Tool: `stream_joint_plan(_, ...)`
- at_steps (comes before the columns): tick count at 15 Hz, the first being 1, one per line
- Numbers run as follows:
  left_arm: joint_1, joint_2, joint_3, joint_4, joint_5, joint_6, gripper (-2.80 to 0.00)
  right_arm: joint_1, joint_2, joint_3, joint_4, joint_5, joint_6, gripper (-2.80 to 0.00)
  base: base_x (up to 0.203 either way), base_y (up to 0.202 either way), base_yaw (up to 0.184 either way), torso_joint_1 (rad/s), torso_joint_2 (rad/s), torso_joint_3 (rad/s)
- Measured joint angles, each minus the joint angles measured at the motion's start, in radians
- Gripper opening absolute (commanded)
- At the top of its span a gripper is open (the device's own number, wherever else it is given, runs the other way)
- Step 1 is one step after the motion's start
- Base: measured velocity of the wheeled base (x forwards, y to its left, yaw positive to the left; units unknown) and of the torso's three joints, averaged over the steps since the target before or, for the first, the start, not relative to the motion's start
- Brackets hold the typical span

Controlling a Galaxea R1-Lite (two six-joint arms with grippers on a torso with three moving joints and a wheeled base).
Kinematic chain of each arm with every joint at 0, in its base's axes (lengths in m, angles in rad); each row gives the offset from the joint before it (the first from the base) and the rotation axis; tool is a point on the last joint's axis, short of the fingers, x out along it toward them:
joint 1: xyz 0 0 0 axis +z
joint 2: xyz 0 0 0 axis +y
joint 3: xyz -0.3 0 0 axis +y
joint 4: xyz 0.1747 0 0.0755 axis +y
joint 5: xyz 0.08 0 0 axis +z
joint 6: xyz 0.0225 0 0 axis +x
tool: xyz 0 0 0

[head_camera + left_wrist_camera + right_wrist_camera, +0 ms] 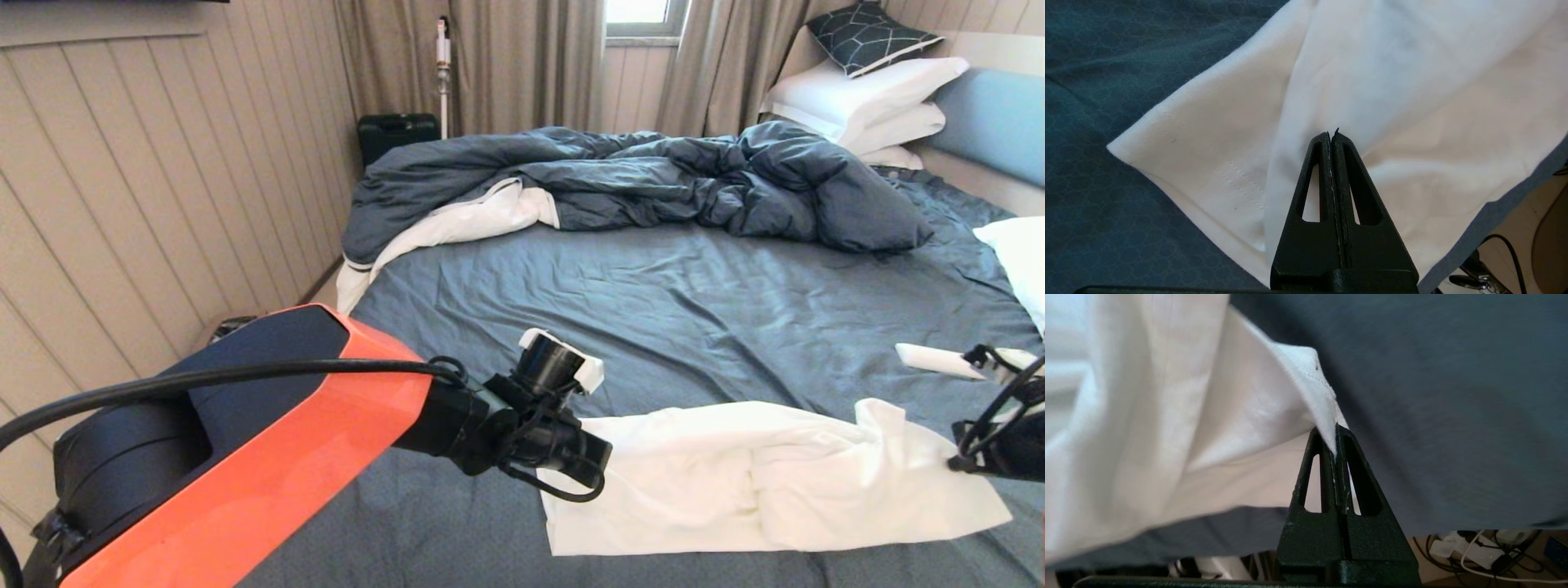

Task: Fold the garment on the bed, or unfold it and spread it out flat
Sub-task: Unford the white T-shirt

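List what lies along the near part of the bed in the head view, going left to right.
Left arm's orange housing → left pincer, over the garment's left end → the white garment spread across the bed's blue sheet → right pincer, shut on the garment's right corner.

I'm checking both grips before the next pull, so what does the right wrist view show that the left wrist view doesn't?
Only the right wrist view: the right gripper shut on a corner of the garment, lifting it into a peak. Only the left wrist view: the left gripper shut, with the garment's hemmed edge lying flat beside it. Both: white cloth on the bed, with its dark blue sheet.
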Motion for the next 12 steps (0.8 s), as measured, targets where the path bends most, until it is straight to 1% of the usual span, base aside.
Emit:
stream_joint_plan(6, 0.003, 0.001, 0.005, 0.0, 0.0, -0.002, -2.8, -0.122, 0.052, -0.171, 0.0, 0.0, -0.001, -2.8, 0.0, 0.0, 0.0, 0.0, 0.0, 0.0)
stream_joint_plan(9, 0.006, 0.002, -0.004, -0.002, 0.0, -0.002, -2.8, -0.157, 0.091, -0.265, 0.001, 0.0, -0.001, -2.8, 0.0, 0.0, 0.0, 0.0, 0.0, 0.0)
stream_joint_plan(12, 0.016, 0.004, -0.027, -0.002, -0.001, -0.005, -2.8, -0.173, 0.143, -0.36, 0.024, -0.001, 0.0, -2.8, 0.0, 0.0, 0.0, 0.0, 0.0, 0.0)
